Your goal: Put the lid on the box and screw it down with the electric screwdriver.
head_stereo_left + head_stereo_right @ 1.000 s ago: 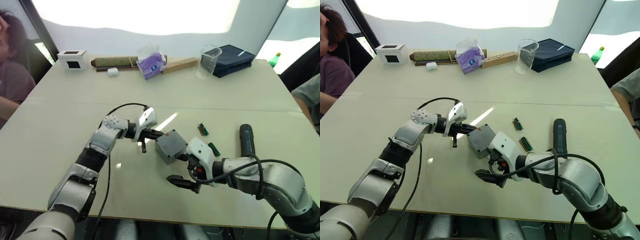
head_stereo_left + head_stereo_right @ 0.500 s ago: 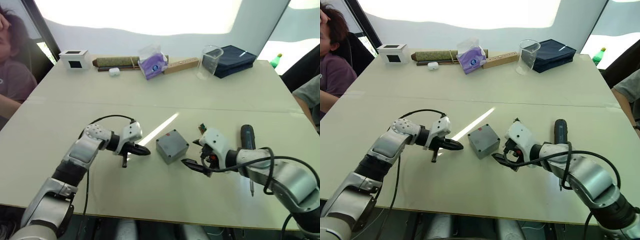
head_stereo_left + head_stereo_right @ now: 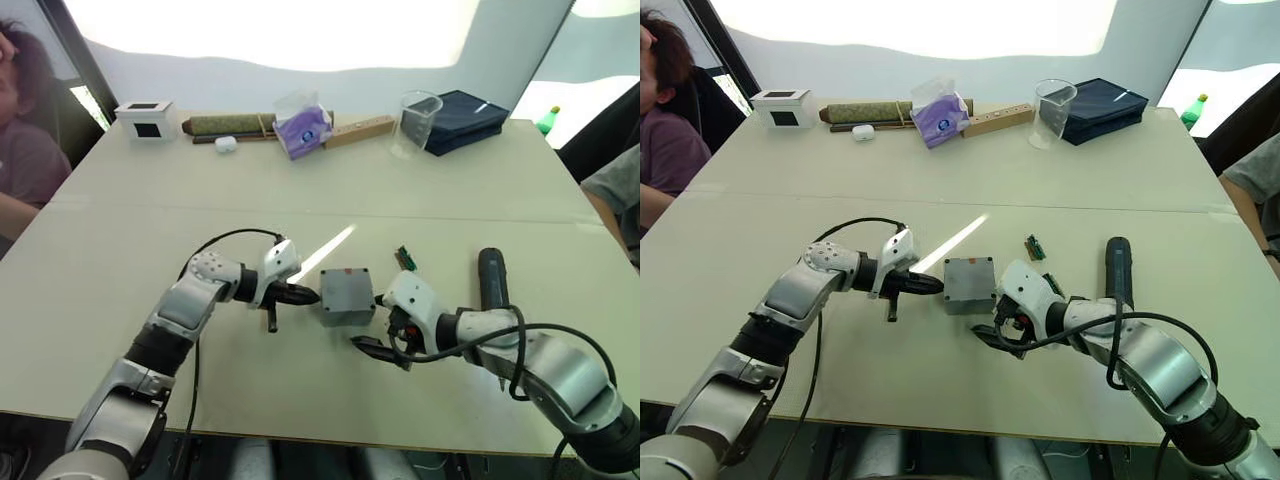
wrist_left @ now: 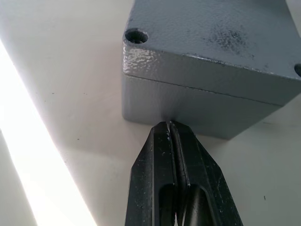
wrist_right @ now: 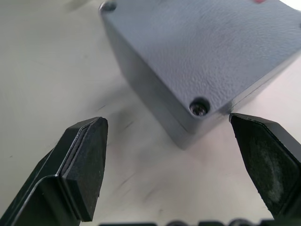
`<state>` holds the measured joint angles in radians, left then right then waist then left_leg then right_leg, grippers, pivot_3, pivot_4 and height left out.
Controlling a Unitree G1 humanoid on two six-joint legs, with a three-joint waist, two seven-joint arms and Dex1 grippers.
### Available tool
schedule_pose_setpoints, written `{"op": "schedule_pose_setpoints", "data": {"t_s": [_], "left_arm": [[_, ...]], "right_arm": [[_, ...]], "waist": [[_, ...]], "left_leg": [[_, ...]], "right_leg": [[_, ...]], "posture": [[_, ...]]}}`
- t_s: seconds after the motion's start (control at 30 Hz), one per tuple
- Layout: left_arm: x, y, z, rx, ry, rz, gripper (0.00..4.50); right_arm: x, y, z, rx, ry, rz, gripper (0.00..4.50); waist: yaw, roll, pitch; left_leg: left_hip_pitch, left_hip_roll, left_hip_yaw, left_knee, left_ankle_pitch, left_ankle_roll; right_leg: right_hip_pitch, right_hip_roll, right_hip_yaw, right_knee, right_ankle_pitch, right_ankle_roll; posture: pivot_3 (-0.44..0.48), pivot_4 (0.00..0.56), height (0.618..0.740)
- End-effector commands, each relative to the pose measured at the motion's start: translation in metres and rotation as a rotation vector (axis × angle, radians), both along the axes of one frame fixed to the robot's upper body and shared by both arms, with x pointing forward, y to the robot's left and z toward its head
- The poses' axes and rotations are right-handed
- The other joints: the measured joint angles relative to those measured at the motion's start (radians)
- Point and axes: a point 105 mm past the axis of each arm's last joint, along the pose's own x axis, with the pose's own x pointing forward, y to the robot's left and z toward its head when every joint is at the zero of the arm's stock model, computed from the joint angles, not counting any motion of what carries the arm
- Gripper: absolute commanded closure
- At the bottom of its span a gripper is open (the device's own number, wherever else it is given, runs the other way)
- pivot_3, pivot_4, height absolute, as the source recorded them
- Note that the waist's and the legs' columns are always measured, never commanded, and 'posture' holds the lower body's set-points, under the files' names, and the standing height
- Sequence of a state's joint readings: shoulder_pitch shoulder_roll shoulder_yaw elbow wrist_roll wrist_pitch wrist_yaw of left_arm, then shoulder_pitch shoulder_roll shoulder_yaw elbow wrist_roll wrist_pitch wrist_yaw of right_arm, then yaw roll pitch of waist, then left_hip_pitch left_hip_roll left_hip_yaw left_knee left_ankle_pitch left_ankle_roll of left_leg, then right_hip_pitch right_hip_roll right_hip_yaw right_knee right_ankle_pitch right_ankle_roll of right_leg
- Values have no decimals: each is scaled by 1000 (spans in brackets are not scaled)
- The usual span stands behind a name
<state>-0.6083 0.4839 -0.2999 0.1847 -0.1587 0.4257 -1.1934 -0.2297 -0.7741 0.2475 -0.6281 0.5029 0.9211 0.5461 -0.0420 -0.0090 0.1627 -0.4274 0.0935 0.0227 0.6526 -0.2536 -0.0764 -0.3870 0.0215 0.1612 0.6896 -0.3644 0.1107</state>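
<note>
The box sits near the middle of the tabletop with the lid already resting on it, a seam running between the two in the left wrist view. A screw hole shows open at one lid corner, and another corner hole shows in the right wrist view.

The left arm reaches in from 8 o'clock, elbow bent, forearm angled toward the centre. The left gripper lies low and nearly level, its fingers pressed together with no gap, and their tips come right up to the box wall on its 9 o'clock side; whether they actually touch cannot be told.

The right arm comes in from 4 o'clock, forearm lying close over the tabletop and the wrist turned back toward the box. The right gripper sits at the box's 4 o'clock corner with its fingers spread wide and holding nothing; one fingertip lies on each side of that corner, one right up against the box, the other clear of it.

The electric screwdriver lies flat on the tabletop at 3 o'clock of the box, beyond the right wrist, its length running roughly 12 to 6.

A small green circuit board lies between the box and the screwdriver, toward 1 o'clock of the box. Along the far edge stand a clear cup, a dark blue case and a white cube.
</note>
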Motion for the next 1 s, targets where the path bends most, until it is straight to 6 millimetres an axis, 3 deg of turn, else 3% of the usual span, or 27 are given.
{"op": "schedule_pose_setpoints", "data": {"t_s": [0.03, 0.37, 0.63, 0.8, 1.0], "left_arm": [[1, -12, 14, -28, -55, -44, 4500], [1, -10, 15, -22, -53, -59, 4500], [4, 15, 39, -34, -37, -56, 4500], [10, 12, 65, -78, -64, -66, 4500], [5, -2, 74, -110, -85, -112, 4500]], "right_arm": [[-8, 10, 13, 34, -46, 40, 29], [-10, 3, 17, 35, -63, -13, 29], [-10, -38, 53, 189, -116, -209, 29], [1, -72, 48, 133, -149, -363, 29], [13, -75, 44, 147, -181, -419, 29]], "waist": [[0, 0, 0], [0, 0, 0], [1, 0, 0], [2, 0, 0], [-3, 0, 0]], "left_leg": [[0, 0, 0, 0, 0, 0], [0, 0, 0, 0, 0, 0], [0, 0, 0, 0, 0, 0], [0, 0, 0, 0, 0, 0], [1, 0, 0, 0, 0, 0]], "right_leg": [[0, 0, 0, 0, 0, 0], [0, 0, 0, 0, 0, 0], [1, 0, 0, 0, 0, 0], [2, 0, -1, 0, 0, 0], [2, 0, 0, 0, 0, 0]], "posture": [[0, 150, 739], [0, 150, 739], [0, 150, 739], [0, 150, 739], [0, 150, 739]]}}
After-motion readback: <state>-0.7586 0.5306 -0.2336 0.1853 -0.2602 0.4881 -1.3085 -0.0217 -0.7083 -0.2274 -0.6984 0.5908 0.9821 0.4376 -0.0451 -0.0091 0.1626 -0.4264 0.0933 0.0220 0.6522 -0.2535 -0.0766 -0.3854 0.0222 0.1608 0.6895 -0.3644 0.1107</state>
